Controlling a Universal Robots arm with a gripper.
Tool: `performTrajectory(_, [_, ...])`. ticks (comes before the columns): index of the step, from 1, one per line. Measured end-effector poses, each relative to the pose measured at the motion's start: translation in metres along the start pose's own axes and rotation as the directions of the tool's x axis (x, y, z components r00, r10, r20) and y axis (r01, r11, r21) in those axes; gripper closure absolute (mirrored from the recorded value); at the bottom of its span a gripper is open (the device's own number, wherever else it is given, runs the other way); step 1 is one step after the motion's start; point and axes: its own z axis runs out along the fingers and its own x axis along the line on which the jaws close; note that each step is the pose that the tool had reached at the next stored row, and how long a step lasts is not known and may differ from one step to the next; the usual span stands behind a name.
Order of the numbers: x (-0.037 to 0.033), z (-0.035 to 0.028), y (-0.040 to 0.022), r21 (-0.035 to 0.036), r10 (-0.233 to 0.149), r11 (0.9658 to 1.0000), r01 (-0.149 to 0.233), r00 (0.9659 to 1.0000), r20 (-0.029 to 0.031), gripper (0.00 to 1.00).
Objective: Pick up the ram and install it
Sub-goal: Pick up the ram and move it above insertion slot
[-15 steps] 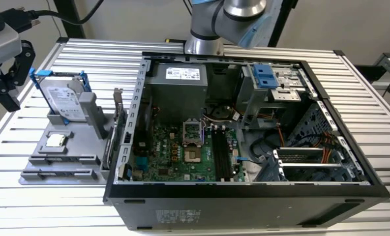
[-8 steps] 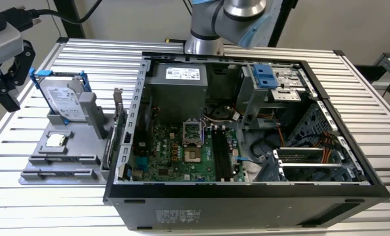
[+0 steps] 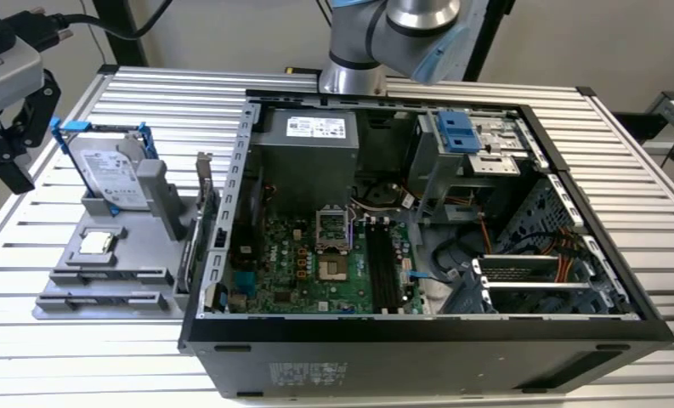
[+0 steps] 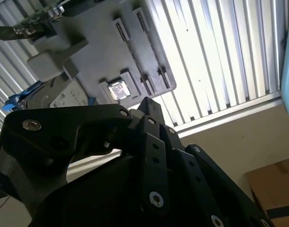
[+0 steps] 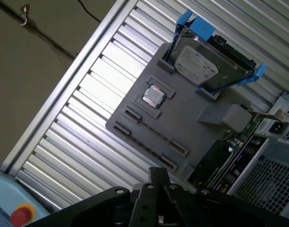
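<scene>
The robot gripper (image 3: pixel 28 153) hovers at the exterior view's left, jaws closed and empty. The pickup looks not yet begun. The ram (image 3: pixel 108 277) seems to sit edge-on in the grey parts holder (image 3: pixel 144 252), near the gripper but untouched. Grasping it calls for squaring over its thin edge. Beyond stands the open computer case (image 3: pixel 427 330).

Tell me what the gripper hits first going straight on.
Probably the slatted table beside the grey tray, on the exterior view's left. The gripper points down there; depth is unclear, so it could be the tray.
</scene>
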Motion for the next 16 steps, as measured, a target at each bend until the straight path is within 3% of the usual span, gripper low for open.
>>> performTrajectory(16, [0.0, 0.0, 0.0, 0.0006, -0.069, 0.9976, 0.069, 0.9976, -0.0042, 1.0])
